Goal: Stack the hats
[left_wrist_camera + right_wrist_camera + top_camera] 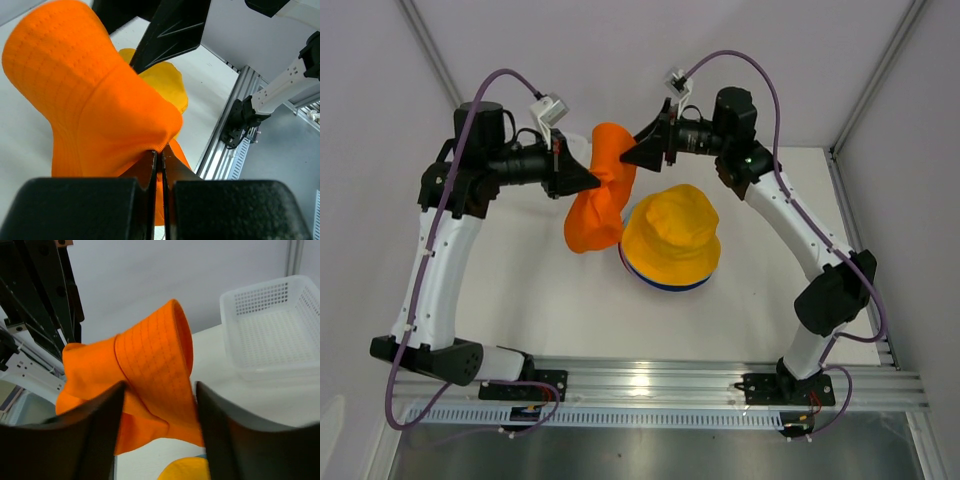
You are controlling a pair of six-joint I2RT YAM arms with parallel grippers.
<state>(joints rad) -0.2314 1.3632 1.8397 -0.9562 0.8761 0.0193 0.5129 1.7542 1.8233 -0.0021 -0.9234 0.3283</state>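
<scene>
Brim of blue hat (665,286) peeks out — yellow hat (670,240) hides rest.

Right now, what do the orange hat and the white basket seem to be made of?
Orange hat: soft matte cloth, possibly cotton. Rows of stitching show, and it crumples and folds. White basket: looks like rigid moulded plastic, faintly glossy, with walls and floor pierced by a regular grid of holes.

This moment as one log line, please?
left gripper: shut on orange hat | right gripper: straddles it, grip unclear | yellow hat: tops stack
</scene>
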